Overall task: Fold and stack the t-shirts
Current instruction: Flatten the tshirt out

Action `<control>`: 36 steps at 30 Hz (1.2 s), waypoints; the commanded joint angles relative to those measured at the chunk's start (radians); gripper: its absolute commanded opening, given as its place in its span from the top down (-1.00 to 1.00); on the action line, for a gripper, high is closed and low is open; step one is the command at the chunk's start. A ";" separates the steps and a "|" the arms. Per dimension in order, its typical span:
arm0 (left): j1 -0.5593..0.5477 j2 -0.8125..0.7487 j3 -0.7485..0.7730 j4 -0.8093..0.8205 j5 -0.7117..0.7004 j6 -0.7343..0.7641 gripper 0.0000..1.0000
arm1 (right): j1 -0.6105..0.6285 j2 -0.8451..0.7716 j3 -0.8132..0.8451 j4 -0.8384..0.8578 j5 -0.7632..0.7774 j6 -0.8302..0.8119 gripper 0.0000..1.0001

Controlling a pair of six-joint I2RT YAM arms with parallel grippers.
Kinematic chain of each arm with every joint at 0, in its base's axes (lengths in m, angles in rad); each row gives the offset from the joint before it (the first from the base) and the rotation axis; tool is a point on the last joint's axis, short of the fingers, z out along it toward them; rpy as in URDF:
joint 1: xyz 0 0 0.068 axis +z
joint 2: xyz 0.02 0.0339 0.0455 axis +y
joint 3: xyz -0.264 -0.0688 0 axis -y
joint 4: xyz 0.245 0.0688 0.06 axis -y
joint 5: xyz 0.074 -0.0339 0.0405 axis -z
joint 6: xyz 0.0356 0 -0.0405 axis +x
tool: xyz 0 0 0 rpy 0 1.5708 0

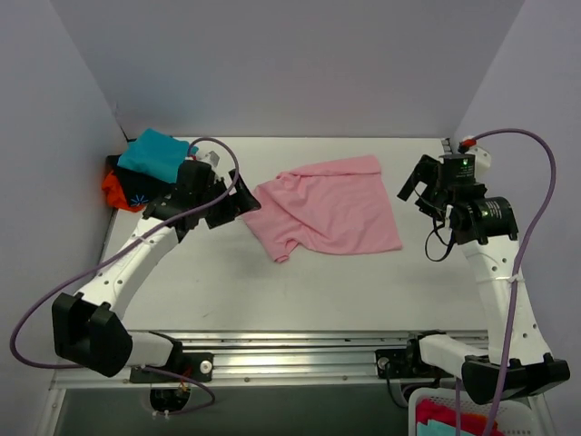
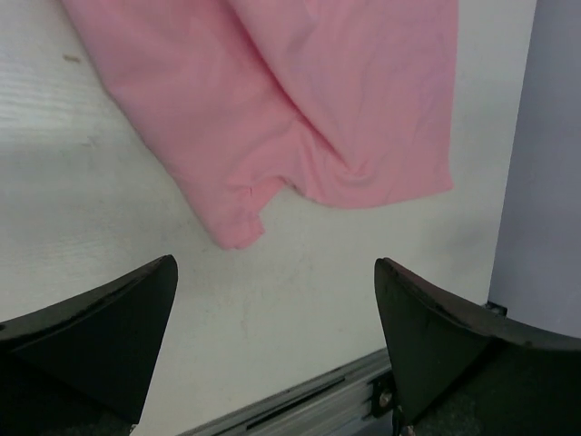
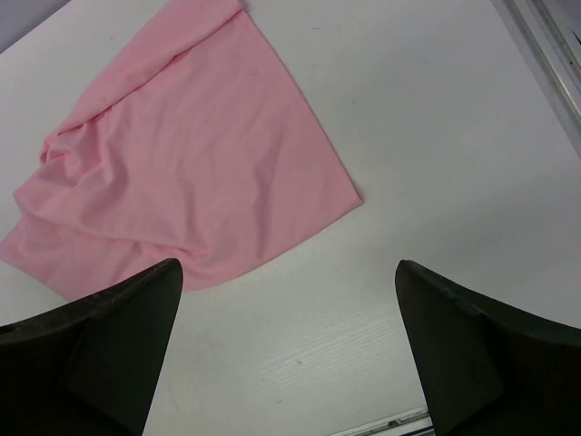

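A light-pink t-shirt (image 1: 327,213) lies crumpled and partly spread on the white table (image 1: 318,291), seen also in the left wrist view (image 2: 300,100) and the right wrist view (image 3: 191,173). At the back left corner sits a pile of t-shirts: teal (image 1: 154,153) on top, black with a blue starburst (image 1: 138,194), and orange-red (image 1: 113,189). My left gripper (image 1: 238,202) (image 2: 275,263) hovers open just off the pink shirt's left edge, nothing between its fingers. My right gripper (image 1: 416,189) (image 3: 289,265) is open and empty to the right of the shirt.
Grey walls close in the table at the back and both sides. A metal rail (image 1: 300,350) runs along the near edge between the arm bases. A white bin (image 1: 454,420) with red and teal cloth shows at the bottom right.
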 commanded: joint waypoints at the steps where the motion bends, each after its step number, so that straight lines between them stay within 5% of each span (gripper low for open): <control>1: -0.011 -0.035 0.041 -0.220 -0.174 0.089 -0.98 | 0.020 0.005 -0.020 -0.046 0.062 -0.025 -1.00; 9: -0.020 -0.033 -0.048 -0.229 -0.133 0.061 -1.00 | 0.014 0.223 -0.167 0.089 -0.199 -0.017 -1.00; 13: -0.021 -0.016 0.003 -0.252 -0.134 0.119 -1.00 | -0.024 0.263 -0.185 0.207 -0.197 -0.002 -1.00; 22: -0.011 0.134 0.141 -0.278 -0.116 0.182 -1.00 | -0.188 0.425 -0.213 0.189 -0.250 0.090 -1.00; 36: 0.077 0.231 0.162 -0.232 -0.056 0.230 -0.89 | -0.219 0.523 -0.331 0.275 -0.227 0.161 -0.93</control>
